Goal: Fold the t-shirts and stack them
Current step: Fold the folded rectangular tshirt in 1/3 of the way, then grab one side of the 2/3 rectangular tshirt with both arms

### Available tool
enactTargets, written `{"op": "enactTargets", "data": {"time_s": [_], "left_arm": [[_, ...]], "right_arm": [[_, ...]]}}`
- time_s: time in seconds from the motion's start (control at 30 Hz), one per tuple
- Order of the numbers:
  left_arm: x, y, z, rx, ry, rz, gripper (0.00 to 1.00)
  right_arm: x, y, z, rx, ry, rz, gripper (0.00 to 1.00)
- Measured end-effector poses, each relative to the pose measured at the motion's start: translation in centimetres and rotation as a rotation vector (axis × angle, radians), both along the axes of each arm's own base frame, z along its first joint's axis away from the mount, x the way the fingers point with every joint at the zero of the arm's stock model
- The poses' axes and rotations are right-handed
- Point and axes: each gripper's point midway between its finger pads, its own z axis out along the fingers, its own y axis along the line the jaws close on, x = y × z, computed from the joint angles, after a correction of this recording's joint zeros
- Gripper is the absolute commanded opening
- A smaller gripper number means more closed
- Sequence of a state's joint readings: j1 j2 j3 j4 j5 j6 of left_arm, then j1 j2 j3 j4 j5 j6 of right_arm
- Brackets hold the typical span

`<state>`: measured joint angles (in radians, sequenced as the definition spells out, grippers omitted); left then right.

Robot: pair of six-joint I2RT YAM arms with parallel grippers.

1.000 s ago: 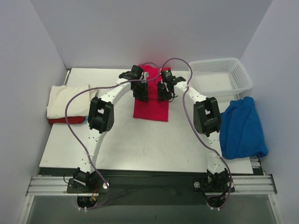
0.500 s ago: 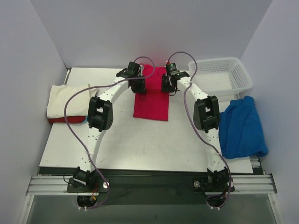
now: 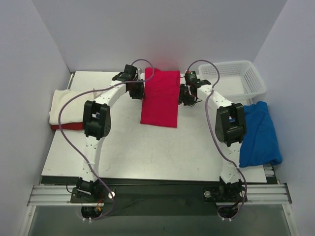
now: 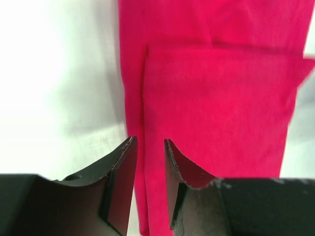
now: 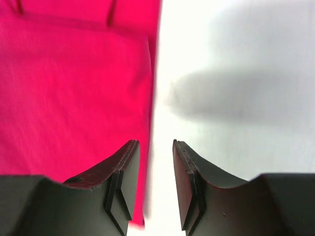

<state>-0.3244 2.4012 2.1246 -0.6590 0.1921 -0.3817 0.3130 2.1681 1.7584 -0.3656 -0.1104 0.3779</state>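
Note:
The crimson t-shirt [image 3: 160,98] lies folded into a long narrow strip at the back middle of the table. My left gripper [image 3: 135,90] stands at its left edge and my right gripper [image 3: 186,95] at its right edge. In the left wrist view the left gripper [image 4: 149,139] is open over the shirt's left border [image 4: 216,108], with nothing held. The right wrist view has the right gripper [image 5: 155,141] open above the shirt's right edge [image 5: 74,88], also with nothing in it. A cream t-shirt [image 3: 66,104] lies folded at the far left. The blue t-shirt [image 3: 258,135] lies crumpled at the right.
A white lattice basket [image 3: 235,81] stands at the back right, close behind the right arm. A strip of red cloth [image 3: 69,127] shows under the cream shirt. Grey walls close in the white table [image 3: 147,147] on three sides.
Both grippers have moved outward from above the red shirt to its left and right edges. The shirt's far end now lies flat and uncovered.

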Motion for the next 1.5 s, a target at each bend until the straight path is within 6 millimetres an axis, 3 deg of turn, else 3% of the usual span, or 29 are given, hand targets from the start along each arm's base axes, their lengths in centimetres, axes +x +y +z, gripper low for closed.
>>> {"op": "enactTargets", "data": {"time_s": [0.27, 0.43, 0.53, 0.8, 0.9, 1.1, 1.33, 1.47, 1.5], "left_arm": [[-8.7, 0.7, 0.3, -0.128, 0.164, -0.102, 0.42], [-11.2, 1.1, -0.9, -0.228, 0.235, -0.099, 0.41], [-12.0, 1.6, -2.0, -0.276, 0.275, -0.083, 0.42], [-12.3, 1.0, -2.2, -0.354, 0.289, -0.08, 0.41], [-12.2, 0.7, -2.0, -0.377, 0.285, -0.087, 0.41], [-13.1, 0.8, -2.9, -0.381, 0.311, -0.08, 0.41], [-14.0, 0.8, -3.6, -0.389, 0.339, -0.082, 0.4], [-14.5, 0.7, -3.9, -0.4, 0.35, -0.087, 0.29], [-14.6, 0.7, -4.0, -0.403, 0.354, -0.088, 0.15]], "right_arm": [[-7.3, 0.7, 0.5, 0.091, 0.083, 0.073, 0.38], [-10.1, 1.7, -1.4, 0.142, 0.139, 0.102, 0.4], [-11.0, 2.4, -2.2, 0.168, 0.16, 0.112, 0.4], [-10.3, 4.0, -1.9, 0.22, 0.119, 0.123, 0.4], [-10.2, 4.1, -2.4, 0.226, 0.122, 0.115, 0.4], [-11.7, 3.8, -4.2, 0.221, 0.165, 0.102, 0.4], [-11.7, 4.3, -4.1, 0.241, 0.157, 0.102, 0.38], [-11.9, 4.7, -4.2, 0.244, 0.162, 0.106, 0.3], [-12.0, 4.7, -4.2, 0.245, 0.163, 0.108, 0.23]]}}
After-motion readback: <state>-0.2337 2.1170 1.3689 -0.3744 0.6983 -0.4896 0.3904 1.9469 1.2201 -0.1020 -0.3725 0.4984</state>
